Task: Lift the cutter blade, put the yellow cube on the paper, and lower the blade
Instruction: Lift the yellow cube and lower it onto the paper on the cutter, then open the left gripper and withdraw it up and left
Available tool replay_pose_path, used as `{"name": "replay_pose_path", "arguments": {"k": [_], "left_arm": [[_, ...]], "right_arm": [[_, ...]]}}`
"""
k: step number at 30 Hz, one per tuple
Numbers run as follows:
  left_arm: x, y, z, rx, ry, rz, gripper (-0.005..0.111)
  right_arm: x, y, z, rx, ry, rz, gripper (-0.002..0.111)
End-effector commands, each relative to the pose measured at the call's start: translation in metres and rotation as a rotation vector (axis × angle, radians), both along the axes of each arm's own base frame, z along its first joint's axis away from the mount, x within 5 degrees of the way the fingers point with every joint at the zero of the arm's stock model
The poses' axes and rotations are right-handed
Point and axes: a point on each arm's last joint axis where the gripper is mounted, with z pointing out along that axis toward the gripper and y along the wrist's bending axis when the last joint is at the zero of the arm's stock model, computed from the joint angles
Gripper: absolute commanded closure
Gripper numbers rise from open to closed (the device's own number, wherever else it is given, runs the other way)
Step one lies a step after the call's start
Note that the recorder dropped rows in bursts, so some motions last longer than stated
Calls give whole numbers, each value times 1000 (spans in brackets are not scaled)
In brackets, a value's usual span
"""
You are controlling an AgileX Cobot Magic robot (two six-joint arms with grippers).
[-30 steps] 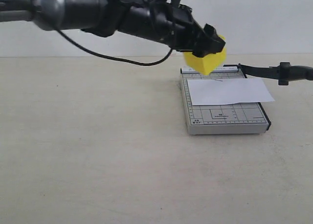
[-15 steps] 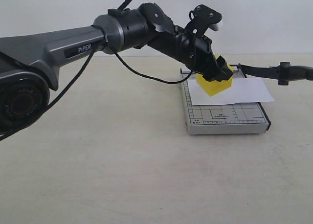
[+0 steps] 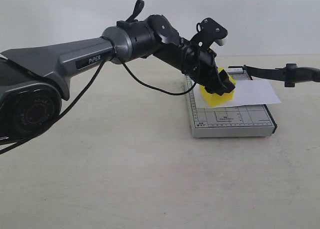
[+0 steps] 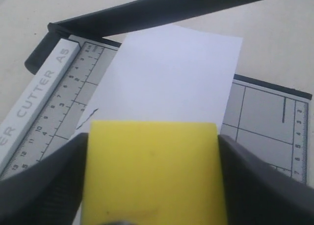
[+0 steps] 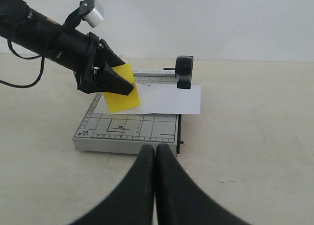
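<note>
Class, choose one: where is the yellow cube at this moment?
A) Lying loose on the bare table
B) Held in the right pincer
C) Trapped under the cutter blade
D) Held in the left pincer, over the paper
D: the left pincer clamps the yellow cube on two sides, over the paper.

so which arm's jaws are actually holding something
The left gripper: its jaws clamp the yellow cube over the paper. The right gripper has its jaws shut together on nothing, back from the cutter base.

"piper" on the left arm (image 3: 95, 59), "cutter a5" on the cutter's white ruler bar (image 4: 37, 95), scale numerals alongside
</note>
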Motion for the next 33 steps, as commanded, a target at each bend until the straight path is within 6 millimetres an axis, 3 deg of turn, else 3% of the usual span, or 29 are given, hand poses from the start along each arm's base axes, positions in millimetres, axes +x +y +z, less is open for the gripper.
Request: {"name": "replay_pose_path", "arguments": {"k": [1,4,13,17,22,26,29,33], "left_arm": [[1,0,3,-19,-8,8,102],[1,-1,4,-37,10,13,97],[0,-3,7,-77,45,26,33],[1,-3,7,-81,39,33,19],[1,-3,14,-93,37,43,20],[5,2,47,-150,-25,106,30],[12,10,79,-212,-73,221,51],[20,29,102,-212,-27,330,94]], "right_arm": [[-1,0,1,-3,-10,5,109],[-1,0,1,0,-10,5,109],[-1,1,1,11,-7,8,109],[-1,1,1,14,-7,8,109],[-1,1,1,14,-7,8,109],[-1,1,1,14,-7,8,109],[-1,1,1,14,-7,8,109],[-1,1,1,11,-7,9,109]]}}
